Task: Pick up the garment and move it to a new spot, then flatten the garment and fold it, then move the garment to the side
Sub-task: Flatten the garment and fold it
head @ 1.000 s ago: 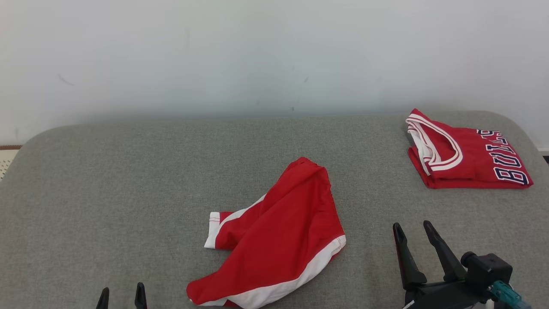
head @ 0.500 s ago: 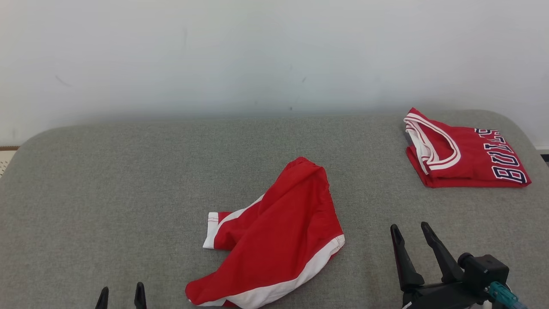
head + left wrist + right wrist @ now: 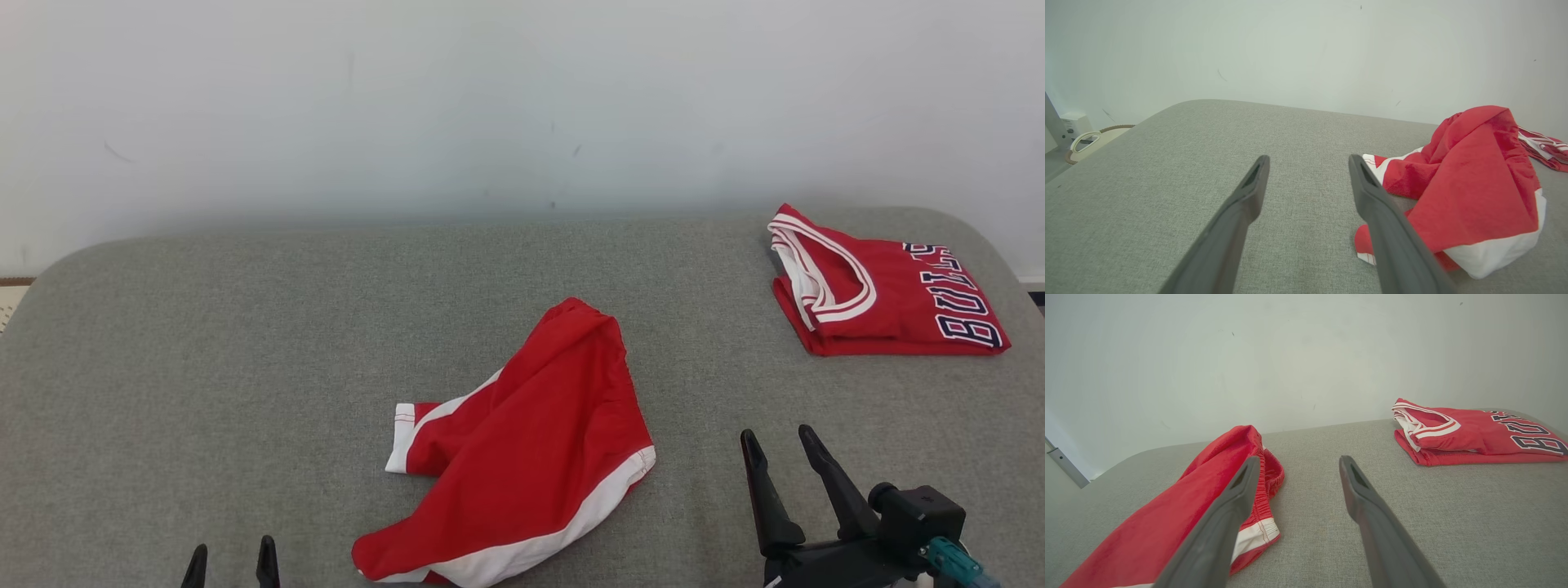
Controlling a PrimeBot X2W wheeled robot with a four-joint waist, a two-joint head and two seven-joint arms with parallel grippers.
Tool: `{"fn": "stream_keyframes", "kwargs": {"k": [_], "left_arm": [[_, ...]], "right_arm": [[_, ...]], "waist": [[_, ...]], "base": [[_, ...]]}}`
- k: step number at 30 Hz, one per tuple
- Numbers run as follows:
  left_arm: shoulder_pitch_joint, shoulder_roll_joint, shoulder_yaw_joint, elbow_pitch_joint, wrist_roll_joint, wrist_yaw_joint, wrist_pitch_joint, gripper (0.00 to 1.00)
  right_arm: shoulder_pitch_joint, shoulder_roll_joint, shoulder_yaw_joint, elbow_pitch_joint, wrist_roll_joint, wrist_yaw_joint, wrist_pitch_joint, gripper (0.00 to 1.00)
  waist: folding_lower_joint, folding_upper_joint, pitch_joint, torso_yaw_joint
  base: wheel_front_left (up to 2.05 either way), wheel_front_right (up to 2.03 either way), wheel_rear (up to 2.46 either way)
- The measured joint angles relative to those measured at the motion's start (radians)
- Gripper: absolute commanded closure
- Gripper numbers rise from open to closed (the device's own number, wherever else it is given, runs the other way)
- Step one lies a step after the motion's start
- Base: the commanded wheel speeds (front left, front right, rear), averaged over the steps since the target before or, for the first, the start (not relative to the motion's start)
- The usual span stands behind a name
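The garment [image 3: 531, 441] is a pair of red shorts with white trim, lying crumpled in the middle of the grey surface; it also appears in the left wrist view [image 3: 1470, 192] and the right wrist view [image 3: 1167, 526]. My left gripper [image 3: 231, 555] stands open at the lower left, apart from the shorts, and its dark fingers [image 3: 1241, 220] spread wide over bare fabric. At the lower right my right gripper [image 3: 777, 437] is open too, to the right of the shorts, with nothing between its fingers [image 3: 1372, 522].
A folded red jersey [image 3: 886, 286] with dark lettering lies at the back right of the grey padded table [image 3: 245, 343]. A pale wall stands behind it. A coiled cable [image 3: 1084, 141] lies off the table's left edge.
The head view has shifted slightly; the right gripper has sunk a little in it. The garment and jersey lie as before.
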Motion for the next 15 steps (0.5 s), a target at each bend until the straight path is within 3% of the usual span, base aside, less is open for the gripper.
{"fn": "stream_keyframes", "kwargs": {"k": [15], "left_arm": [[0.0,0.009,-0.009,0.004,-0.009,0.004,0.0,0.0]], "right_arm": [[-0.002,-0.003,0.004,0.011,0.002,0.0,-0.001,0.0]], "waist": [[0.0,0.0,-0.002,-0.004]], "base": [[0.0,0.0,0.0]]}}
